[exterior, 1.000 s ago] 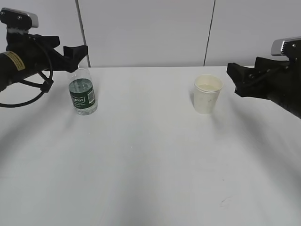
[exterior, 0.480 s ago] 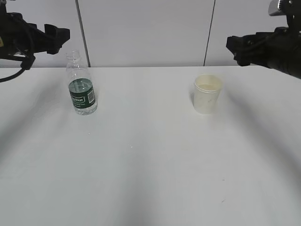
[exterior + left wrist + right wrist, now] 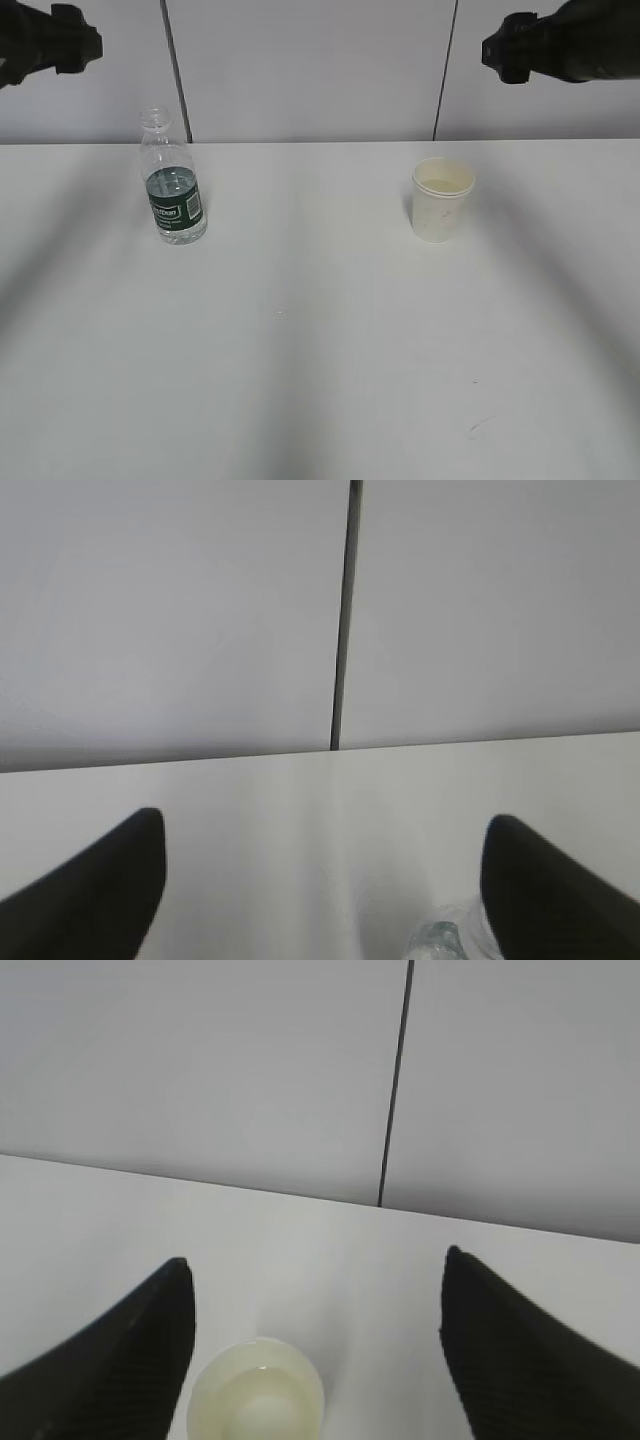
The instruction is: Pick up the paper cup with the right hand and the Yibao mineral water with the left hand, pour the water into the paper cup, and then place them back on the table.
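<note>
The Yibao mineral water (image 3: 173, 190), a clear capless bottle with a dark green label, stands upright on the white table (image 3: 320, 340) at the left. Its neck shows at the bottom of the left wrist view (image 3: 440, 942). The paper cup (image 3: 441, 199) stands upright at the right and holds liquid; it shows in the right wrist view (image 3: 256, 1392). My left gripper (image 3: 322, 880) is open and empty, high above and left of the bottle (image 3: 75, 45). My right gripper (image 3: 315, 1332) is open and empty, high above and right of the cup (image 3: 505, 55).
A grey panelled wall (image 3: 310, 70) with dark vertical seams runs behind the table's far edge. A small dark mark (image 3: 478, 426) lies on the tabletop near the front right.
Both arms have risen from well above the table near the bottle and the cup to the top corners of the exterior view. The bottle and the cup have not moved.
</note>
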You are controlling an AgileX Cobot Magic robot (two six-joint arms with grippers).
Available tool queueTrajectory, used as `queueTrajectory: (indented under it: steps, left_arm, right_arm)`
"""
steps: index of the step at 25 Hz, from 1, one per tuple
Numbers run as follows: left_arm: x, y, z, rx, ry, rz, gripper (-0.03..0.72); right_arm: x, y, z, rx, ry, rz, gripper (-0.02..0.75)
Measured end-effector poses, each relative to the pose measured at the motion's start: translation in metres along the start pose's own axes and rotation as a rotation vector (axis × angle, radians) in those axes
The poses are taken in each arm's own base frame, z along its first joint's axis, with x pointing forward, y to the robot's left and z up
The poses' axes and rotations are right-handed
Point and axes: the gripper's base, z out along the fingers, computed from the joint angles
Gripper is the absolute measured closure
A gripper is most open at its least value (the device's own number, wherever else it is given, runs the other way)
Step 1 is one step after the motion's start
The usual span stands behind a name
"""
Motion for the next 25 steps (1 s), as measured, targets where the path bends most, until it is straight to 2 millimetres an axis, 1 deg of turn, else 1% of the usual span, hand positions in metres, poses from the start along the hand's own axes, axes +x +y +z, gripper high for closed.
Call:
queueTrajectory:
  steps: [3,8,11,15,19,22,25]
  left_arm:
    - [-0.017,-0.010,-0.012,-0.032,0.023,0.004,0.104]
    - [-0.031,-0.020,-0.027,-0.142,0.176,-0.019,0.104]
    - [-0.037,-0.022,-0.037,-0.171,0.288,-0.050,0.104]
    - [-0.037,-0.024,-0.049,-0.164,0.456,-0.071,0.104]
    - [-0.025,-0.025,-0.059,-0.160,0.648,-0.067,0.112]
    - [-0.017,-0.024,-0.067,-0.162,0.776,-0.023,0.114]
    - [-0.015,-0.026,-0.068,-0.139,0.805,-0.007,0.120]
  right_arm:
    - [-0.011,0.008,-0.003,0.026,0.059,-0.011,0.145]
    - [-0.019,0.020,-0.013,0.101,0.253,-0.007,0.145]
    - [-0.022,0.022,-0.024,0.148,0.407,0.037,0.151]
    - [-0.030,0.024,-0.042,0.139,0.590,0.079,0.187]
    - [-0.037,0.028,-0.057,0.103,0.716,0.121,0.213]
    - [-0.040,0.032,-0.062,0.062,0.757,0.124,0.217]
    - [-0.040,0.034,-0.063,0.037,0.767,0.131,0.218]
